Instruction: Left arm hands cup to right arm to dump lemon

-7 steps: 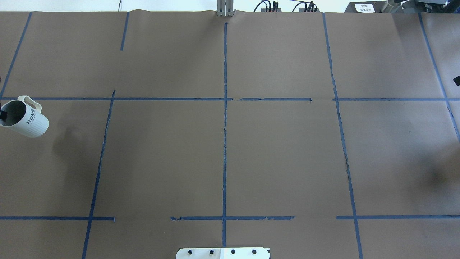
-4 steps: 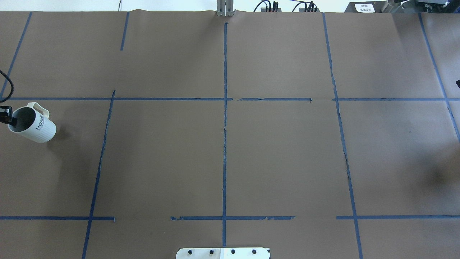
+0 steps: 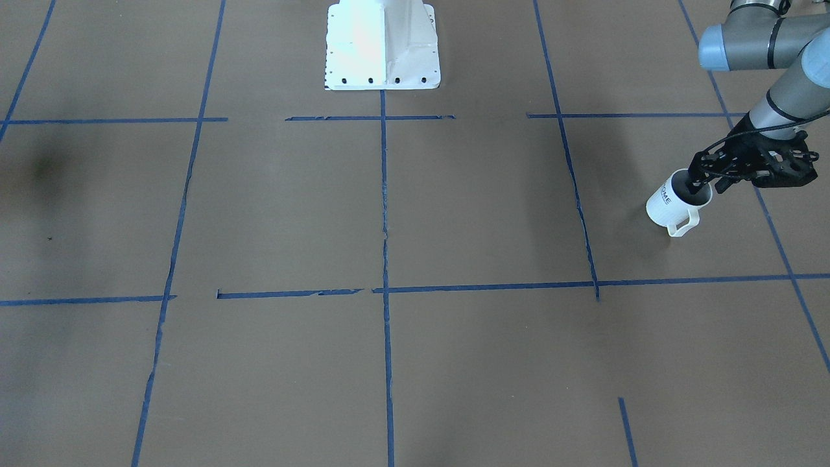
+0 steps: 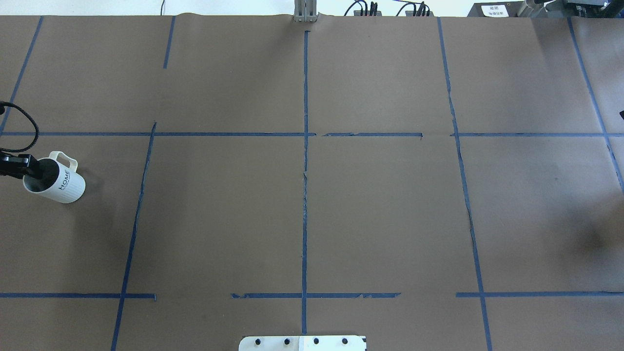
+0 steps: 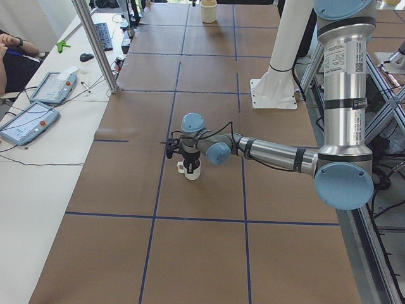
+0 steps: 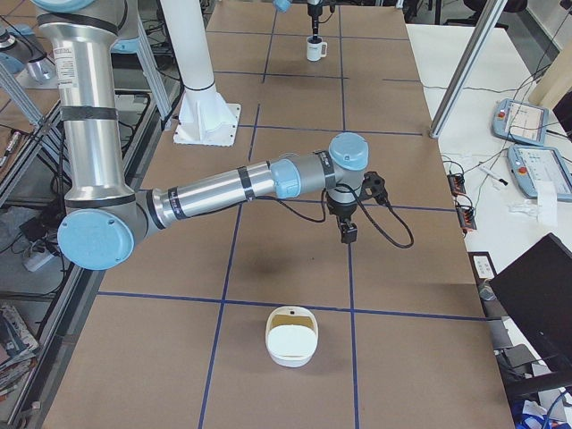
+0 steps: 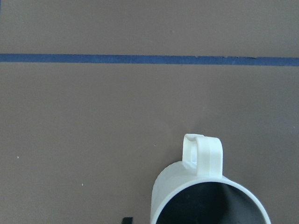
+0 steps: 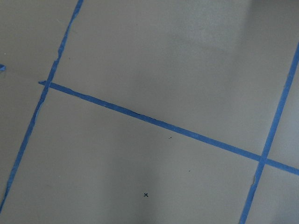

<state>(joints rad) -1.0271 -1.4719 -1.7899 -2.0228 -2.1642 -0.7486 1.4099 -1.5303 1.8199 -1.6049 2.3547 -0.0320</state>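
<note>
The cup point(image 4: 54, 184), a white mug lettered HOME with a loop handle, stands upright at the table's far left, on the brown paper. My left gripper point(image 4: 30, 167) is opening at its rim, one finger inside the mouth. In the front-facing view the cup point(image 3: 673, 205) sits under the left gripper point(image 3: 697, 185). The left wrist view shows the cup's handle and dark inside point(image 7: 210, 198). The lemon is hidden. My right gripper point(image 6: 347, 232) hangs over the table's right end, far from the cup point(image 6: 315, 49). I cannot tell whether it is open.
A white rounded container point(image 6: 291, 335) stands near the right end of the table. The robot base point(image 3: 382, 45) is at the middle of the near edge. Blue tape lines cross the brown table cover point(image 4: 302, 195). Tablets point(image 5: 28, 120) lie on the side table.
My left gripper has carried the cup rightward into the overhead view and lowered it onto the table. The dark sliver at the right edge has slid almost out of view.
</note>
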